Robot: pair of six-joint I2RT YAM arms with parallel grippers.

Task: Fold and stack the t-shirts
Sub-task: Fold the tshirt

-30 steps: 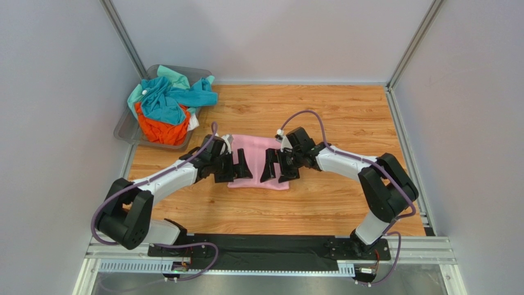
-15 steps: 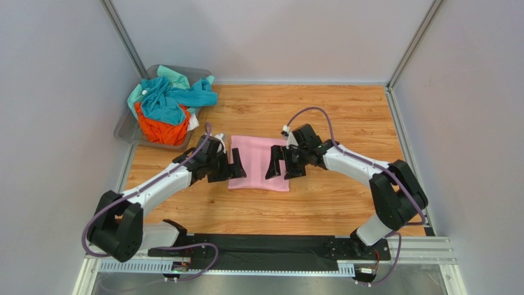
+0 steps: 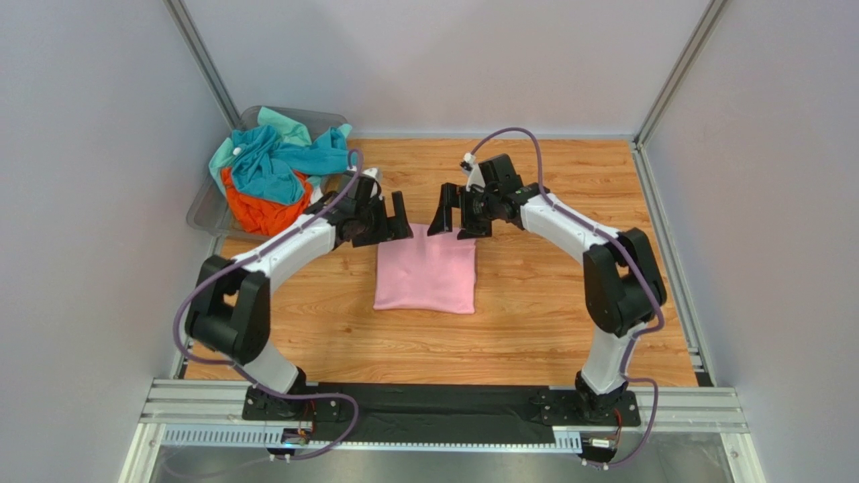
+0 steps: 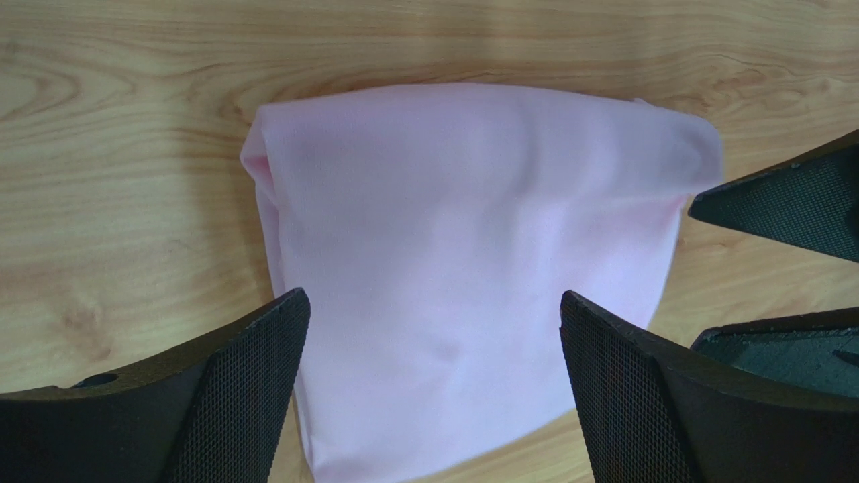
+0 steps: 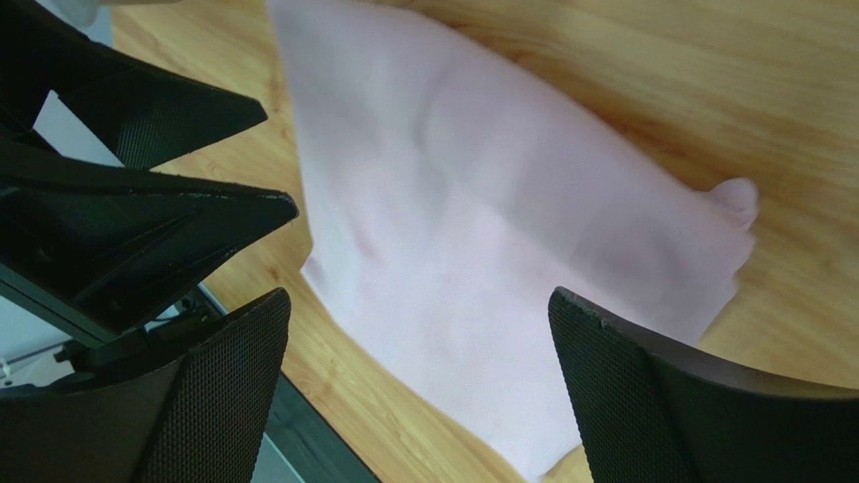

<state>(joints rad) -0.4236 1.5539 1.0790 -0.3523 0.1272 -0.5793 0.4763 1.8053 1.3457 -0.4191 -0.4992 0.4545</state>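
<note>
At the far edge of the pink t-shirt [image 3: 424, 282], left end effector [image 3: 388, 219] and right end effector [image 3: 454, 213] gape empty, sleeves hidden.

Overhead view, 9 o'clock side: the left arm [image 3: 292, 250] is wearing white shells over its long links, with black housings capping every joint. At 3 o'clock the right arm [image 3: 557, 219] is showing the same scheme. A mauve cable [image 3: 507, 130] is running outside each arm from base to wrist. Thinner leads are trailing toward 6 o'clock below the black base plate [image 3: 444, 400]. A small white fitting [image 3: 468, 159] is sitting on the right wrist.

Both the left gripper [image 4: 432, 302] and right gripper [image 5: 418, 297] are appearing matte black. The fingers [image 4: 237, 392] are tapering like wedges, their inner faces carrying a fine dotted mesh texture.
</note>
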